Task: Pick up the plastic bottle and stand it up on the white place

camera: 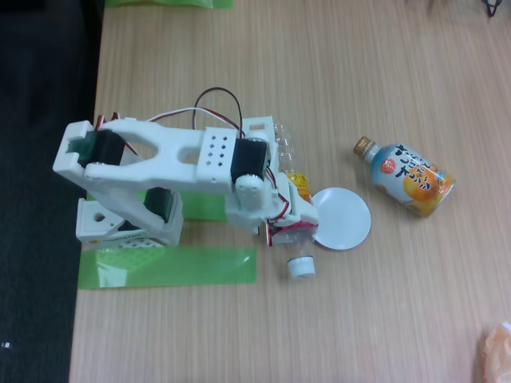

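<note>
Near the lower centre, the clear plastic bottle point(297, 209) lies on the wood-grain table point(383, 319), white cap downward, touching the round white place point(343, 218). The white arm folds over it; the gripper point(286, 231), mid-frame, straddles the bottle, grip unclear.

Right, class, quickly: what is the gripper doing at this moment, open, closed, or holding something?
Gripper: down over the lying plastic bottle, beside the white place; the arm hides its jaws, so open or closed cannot be told.
</note>
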